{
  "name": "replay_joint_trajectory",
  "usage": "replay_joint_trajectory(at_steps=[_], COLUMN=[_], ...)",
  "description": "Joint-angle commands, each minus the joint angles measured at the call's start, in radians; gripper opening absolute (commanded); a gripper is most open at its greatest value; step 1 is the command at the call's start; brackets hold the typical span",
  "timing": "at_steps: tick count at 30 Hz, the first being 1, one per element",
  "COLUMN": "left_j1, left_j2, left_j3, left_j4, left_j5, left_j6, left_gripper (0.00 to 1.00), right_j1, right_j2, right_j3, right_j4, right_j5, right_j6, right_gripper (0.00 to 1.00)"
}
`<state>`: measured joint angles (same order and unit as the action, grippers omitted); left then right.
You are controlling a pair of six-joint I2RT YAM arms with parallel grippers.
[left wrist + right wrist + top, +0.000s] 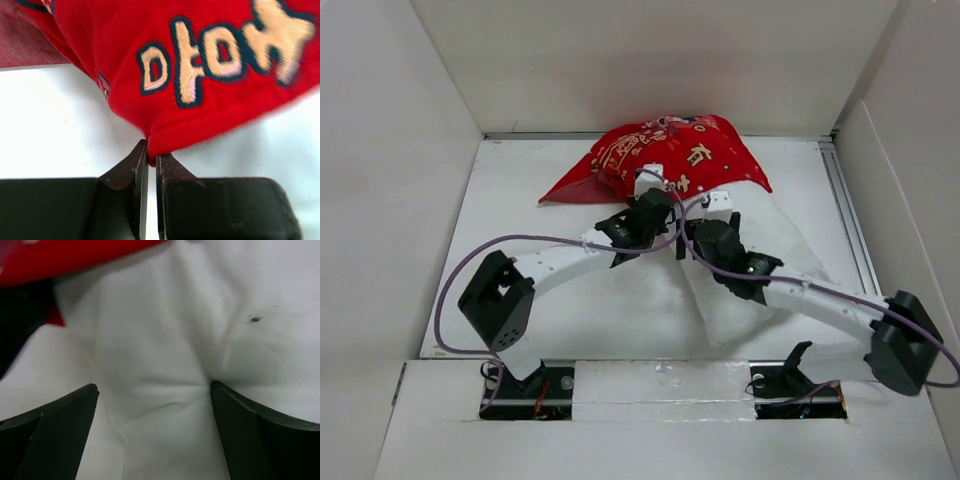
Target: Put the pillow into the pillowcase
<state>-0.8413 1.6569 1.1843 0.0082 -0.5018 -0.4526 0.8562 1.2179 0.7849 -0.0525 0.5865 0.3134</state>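
Observation:
The red pillowcase (pixel 675 155) lies bunched at the back middle of the table, gold characters up. The white pillow (pixel 785 240) lies in front of it, its far part under the red cloth. My left gripper (pixel 655 197) is shut on the near hem of the pillowcase (pixel 210 75), with the red edge pinched between the fingertips of the gripper (pixel 151 154). My right gripper (pixel 712 213) is open wide over the pillow (pixel 165 340). In the right wrist view the gripper (pixel 154 386) straddles a fold of pillow, and its right finger (pixel 235 415) presses into the fabric.
White walls enclose the table on the left, back and right. A metal rail (pixel 847 215) runs along the right side. Purple cables loop beside both arms (pixel 450 300). A loose red corner of the case (pixel 560 190) points left on the table.

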Motion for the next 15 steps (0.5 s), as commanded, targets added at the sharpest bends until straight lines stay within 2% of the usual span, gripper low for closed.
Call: replay_joint_trajectory(at_steps=[1,3,4,7,8,11,15], left_j1=[0.001,0.001,0.001,-0.008,-0.008,-0.008,-0.008], left_j2=[-0.183,-0.242,-0.258,-0.295,-0.295,-0.316,-0.304], left_j3=[0.057,0.057,0.070,0.118,0.130,0.193,0.339], left_j4=[-0.040,-0.040,-0.053,-0.092,-0.093,-0.129,-0.281], left_j5=[-0.018,0.034,0.052,0.124,0.144,0.236,0.368], left_j6=[0.003,0.003,0.003,0.037,0.037,0.075,0.094], left_gripper=[0.00,0.00,0.00,0.00,0.00,0.00,0.00], right_j1=[-0.101,-0.140,-0.150,-0.151,-0.151,-0.141,-0.109], right_j2=[0.119,0.193,0.215,0.265,0.265,0.172,-0.052], right_j3=[0.092,0.077,0.077,0.063,0.051,0.004,-0.047], right_j4=[-0.069,0.038,0.087,0.238,0.273,0.410,0.456], right_j5=[0.178,0.101,0.023,-0.100,-0.132,-0.183,-0.160], right_j6=[0.223,0.218,0.205,0.173,0.164,0.153,0.144], right_gripper=[1.00,0.95,0.75,0.48,0.03,0.00,0.00])
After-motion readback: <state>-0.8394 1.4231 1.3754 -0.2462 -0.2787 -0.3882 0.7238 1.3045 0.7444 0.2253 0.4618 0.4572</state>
